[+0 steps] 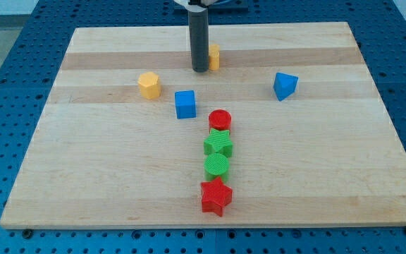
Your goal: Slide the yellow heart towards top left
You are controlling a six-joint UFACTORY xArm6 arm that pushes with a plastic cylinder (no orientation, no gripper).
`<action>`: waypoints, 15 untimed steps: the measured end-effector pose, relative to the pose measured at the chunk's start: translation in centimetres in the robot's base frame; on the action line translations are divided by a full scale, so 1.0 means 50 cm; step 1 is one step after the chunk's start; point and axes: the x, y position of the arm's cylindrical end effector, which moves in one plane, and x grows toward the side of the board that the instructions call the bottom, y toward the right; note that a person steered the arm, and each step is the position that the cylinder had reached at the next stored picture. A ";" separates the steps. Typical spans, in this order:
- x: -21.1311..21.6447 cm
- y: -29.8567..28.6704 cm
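The tip (200,70) touches the yellow heart (213,56) near the worktop's (104,183) top edge; no end effector shows.

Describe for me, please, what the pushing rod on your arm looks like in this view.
It is a straight, smooth, dark grey cylinder of even thickness. My tip is a blunt, flat end with no taper. At the view's top it meets a white fitting with black parts, mostly cropped. No markings or cables show.

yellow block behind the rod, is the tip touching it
Cannot tell. In the camera view my tip overlaps the yellow block, hiding most of it; no gap or contact shows plainly.
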 end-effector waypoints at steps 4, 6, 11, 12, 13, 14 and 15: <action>0.113 0.129; 0.023 0.119; -0.066 0.061; -0.064 0.028; -0.052 -0.014; -0.033 -0.057; -0.016 -0.102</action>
